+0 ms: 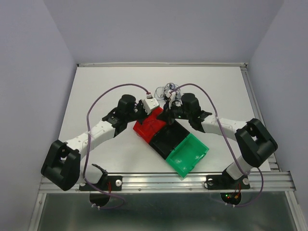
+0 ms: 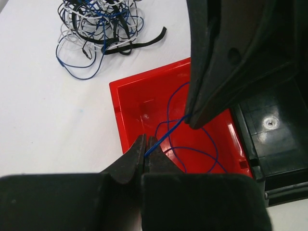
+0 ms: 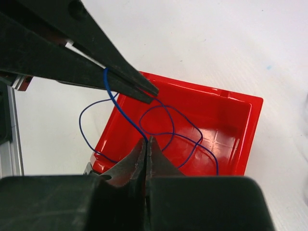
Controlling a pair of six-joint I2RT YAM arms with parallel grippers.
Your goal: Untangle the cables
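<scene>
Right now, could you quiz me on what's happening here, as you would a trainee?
1. True or false: the left gripper and the right gripper are both shut on the blue cable.
2. Which colour bin lies under that cable? A green, B red, C black.
3. Fill in: the tangle of other cables lies on the ____.
Key: 1 true; 2 B, the red bin; 3 table.

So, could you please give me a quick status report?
Left gripper, right gripper both shut on blue cable, looping into red bin. Other cables tangled beyond. Nothing blocking.
</scene>
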